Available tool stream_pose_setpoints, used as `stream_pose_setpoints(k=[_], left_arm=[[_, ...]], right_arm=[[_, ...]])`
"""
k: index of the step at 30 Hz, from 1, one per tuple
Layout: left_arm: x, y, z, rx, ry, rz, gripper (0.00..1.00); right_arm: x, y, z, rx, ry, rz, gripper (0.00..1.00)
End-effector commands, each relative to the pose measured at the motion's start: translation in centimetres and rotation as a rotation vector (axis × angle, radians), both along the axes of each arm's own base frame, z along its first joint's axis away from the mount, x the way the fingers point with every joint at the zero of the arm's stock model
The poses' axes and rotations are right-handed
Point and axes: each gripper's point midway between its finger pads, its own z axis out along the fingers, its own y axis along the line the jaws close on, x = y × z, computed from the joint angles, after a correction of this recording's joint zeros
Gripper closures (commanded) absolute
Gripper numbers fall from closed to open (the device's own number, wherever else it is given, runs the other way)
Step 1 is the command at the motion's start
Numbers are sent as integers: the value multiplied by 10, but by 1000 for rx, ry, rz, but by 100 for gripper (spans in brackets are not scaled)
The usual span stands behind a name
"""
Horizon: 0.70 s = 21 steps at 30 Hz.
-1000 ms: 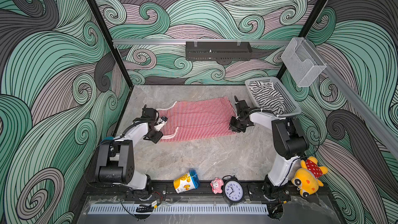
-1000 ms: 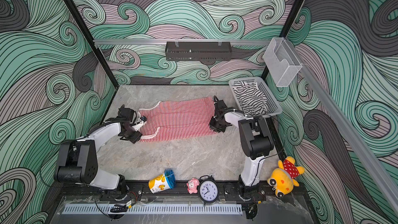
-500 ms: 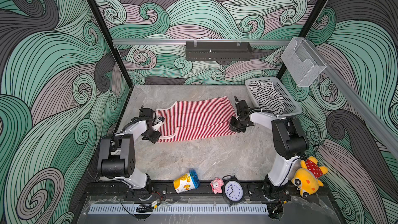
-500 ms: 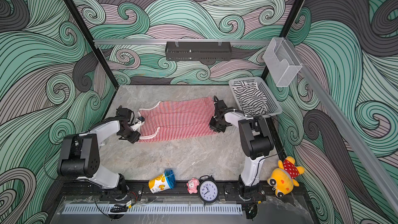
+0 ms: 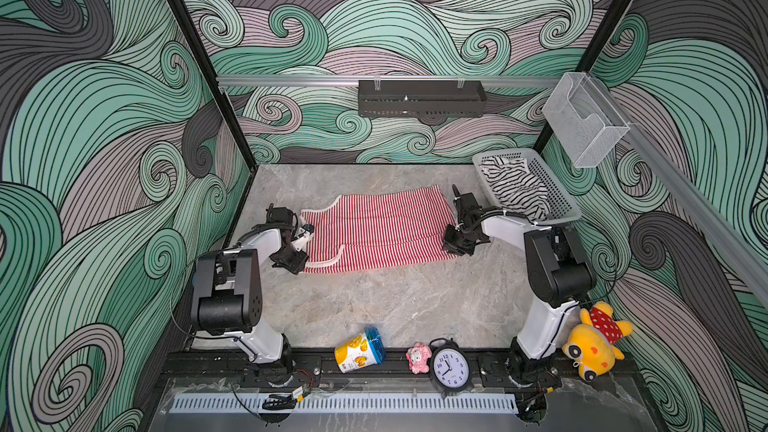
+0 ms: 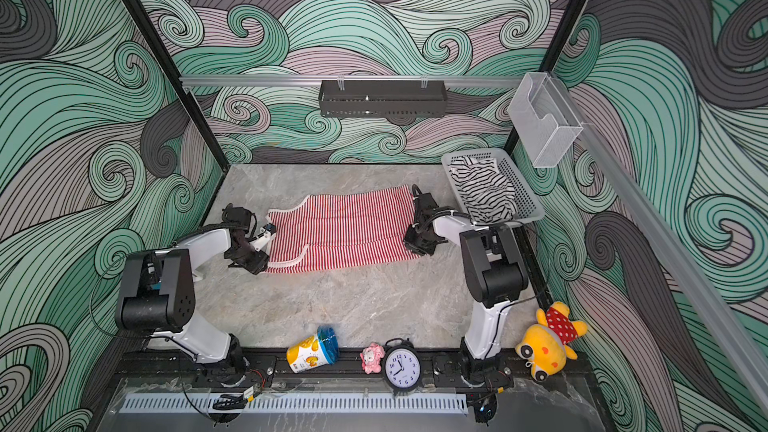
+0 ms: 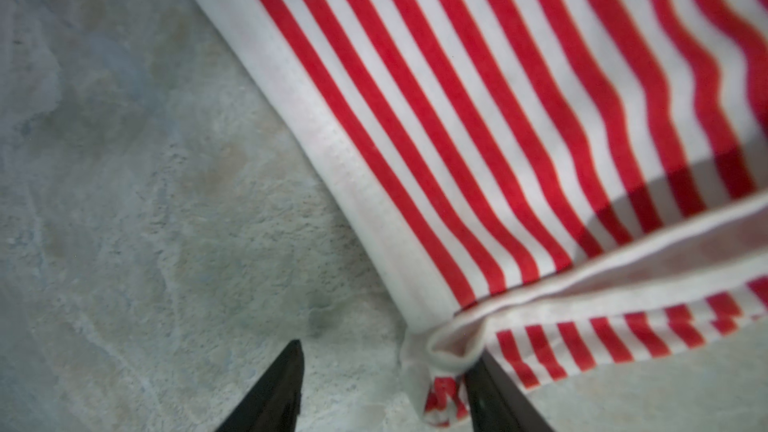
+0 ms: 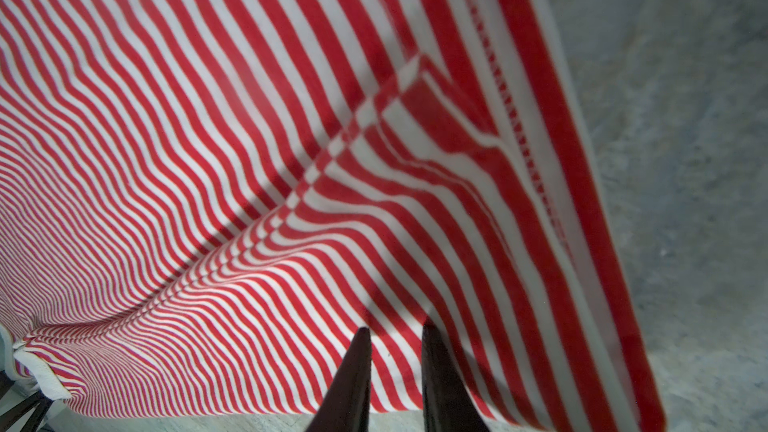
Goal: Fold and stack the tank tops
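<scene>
Right gripper [image 8: 395,330] first: its two dark fingers sit nearly together with a pinch of striped cloth between them, gripping the red-and-white tank top [image 5: 374,230] at its hem end. The fabric climbs in a ridge toward that pinch. Over to the left gripper [image 7: 386,351]: jaws well apart here, nothing clamped. The bunched cream-trimmed strap corner lies on the stone just inside one finger [image 7: 494,396], while the other finger [image 7: 282,388] stands over bare table [image 5: 395,305].

Widening out in both top views, the two arms bracket the garment. The left one is at the strap end and the right one at the hem end. The top itself lies spread across the middle of the table, stripes running front to back, with long creases running from one end to the other. Just behind the right arm sits the grey basket [image 5: 561,197] in the far right corner. The black-and-white tank top [image 5: 513,191] lies crumpled inside it, unfolded.

Along the near edge, well clear of the cloth, lie a tipped yellow can [image 5: 359,351], a small pink toy [image 5: 417,357] and a black alarm clock [image 5: 451,367]. A yellow plush toy [image 5: 594,347] sits beside the right arm's base
</scene>
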Motion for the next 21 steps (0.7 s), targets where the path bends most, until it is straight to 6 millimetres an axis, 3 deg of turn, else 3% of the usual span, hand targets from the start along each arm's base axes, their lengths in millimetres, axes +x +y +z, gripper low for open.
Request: stream_pose_setpoints(k=[1, 7, 21], left_arm=[[-2, 7, -7, 29, 35, -15, 40], [-15, 11, -9, 66, 57, -46, 41], [-47, 19, -7, 131, 94, -119, 41]], right_arm=[[-18, -10, -27, -60, 83, -7, 77], [-36, -14, -33, -64, 105, -11, 77], [-103, -13, -33, -99, 153, 31, 76]])
